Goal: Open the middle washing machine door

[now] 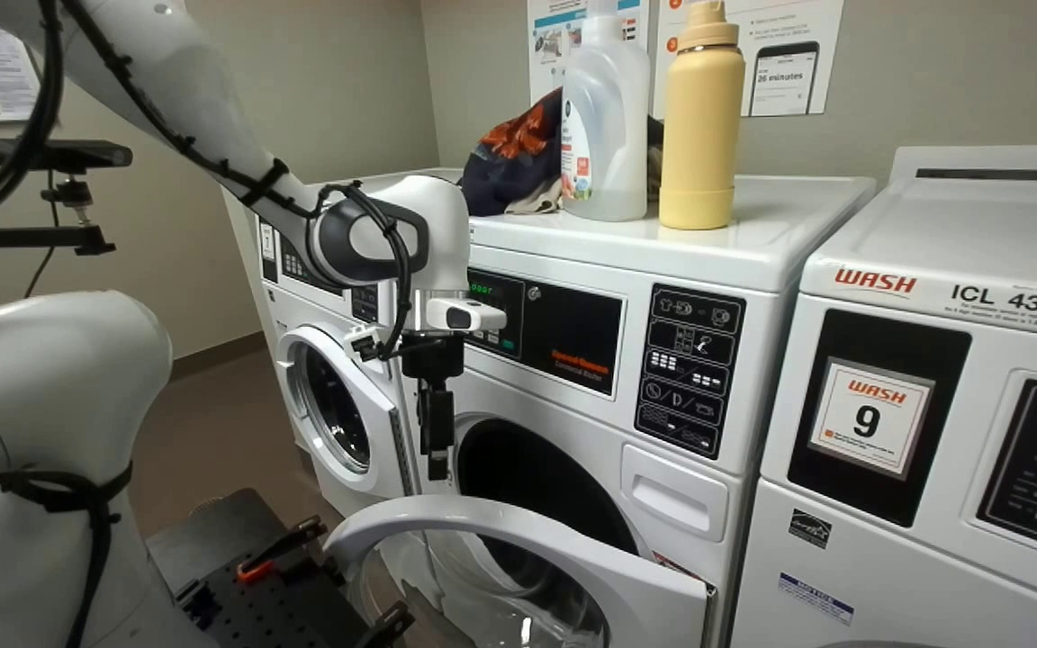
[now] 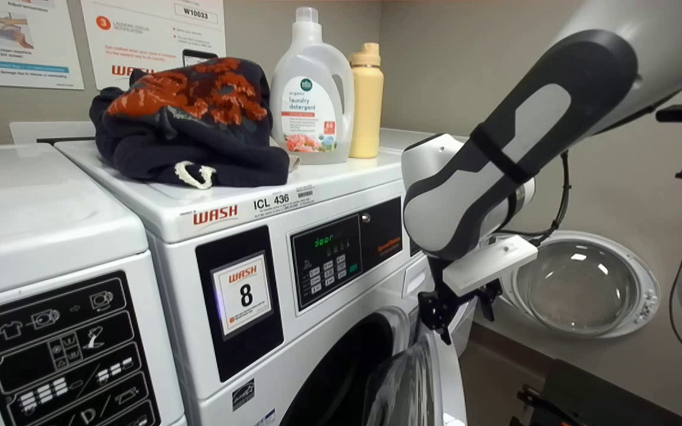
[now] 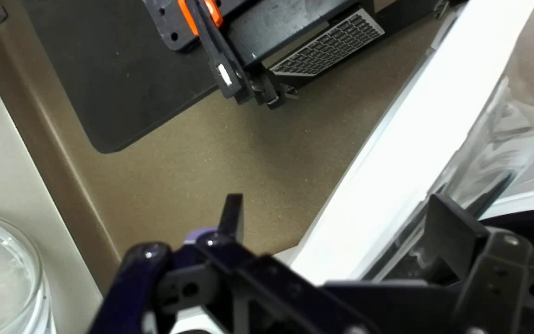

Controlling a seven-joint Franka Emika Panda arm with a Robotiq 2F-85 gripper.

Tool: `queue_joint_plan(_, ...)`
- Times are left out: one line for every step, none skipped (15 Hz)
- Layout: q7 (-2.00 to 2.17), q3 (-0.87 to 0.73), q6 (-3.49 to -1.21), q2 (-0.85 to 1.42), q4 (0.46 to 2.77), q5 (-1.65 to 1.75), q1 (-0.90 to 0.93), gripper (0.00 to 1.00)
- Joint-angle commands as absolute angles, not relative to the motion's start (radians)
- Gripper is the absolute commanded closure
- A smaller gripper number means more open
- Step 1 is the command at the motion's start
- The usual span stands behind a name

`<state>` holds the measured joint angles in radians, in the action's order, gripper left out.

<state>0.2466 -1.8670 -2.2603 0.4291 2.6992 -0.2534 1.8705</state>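
The middle washing machine door (image 1: pixel 653 589) stands open, swung out from the white front-loader (image 1: pixel 563 432) with the black control panel. Its dark drum opening shows behind it. In another exterior view the door (image 2: pixel 449 373) is seen nearly edge-on. My gripper (image 1: pixel 437 468) points down close to the machine front, above the door's upper rim. It also shows above the door (image 2: pixel 468 328) from the other side. In the wrist view my gripper (image 3: pixel 339 202) is open, with the white door rim (image 3: pixel 415 153) passing between its spread fingers. I cannot tell how far below the fingertips the rim lies.
Dark clothes (image 2: pixel 193 130), a detergent bottle (image 1: pixel 608 135) and a yellow bottle (image 1: pixel 703 135) stand on the machine. The "9" machine (image 1: pixel 870 423) is beside it. Another washer's round door (image 2: pixel 584 284) is swung open. A black cart (image 1: pixel 275 558) with clamps is near the door.
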Motion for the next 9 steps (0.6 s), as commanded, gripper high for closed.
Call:
queue_joint_plan(0.125, -2.012, -2.191, 0.456, 2.674, -0.330, 2.039, 0.00)
queue_joint_plan(0.100, -2.042, -2.182, 0.463, 2.671, -0.356, 2.079, 0.00)
queue_joint_plan(0.027, -2.019, -2.163, 0.499, 2.664, -0.438, 2.064, 0.00)
queue_joint_plan(-0.001, -2.037, -2.156, 0.506, 2.663, -0.476, 2.085, 0.00)
queue_joint_plan(-0.041, -2.056, -2.137, 0.512, 2.662, -0.520, 2.102, 0.00)
queue_joint_plan(-0.067, -2.061, -2.133, 0.523, 2.665, -0.552, 2.106, 0.00)
queue_joint_plan(-0.096, -2.071, -2.120, 0.531, 2.668, -0.582, 2.113, 0.00)
queue_joint_plan(-0.114, -2.076, -2.110, 0.548, 2.671, -0.602, 2.120, 0.00)
queue_joint_plan(-0.140, -2.084, -2.102, 0.564, 2.678, -0.624, 2.126, 0.00)
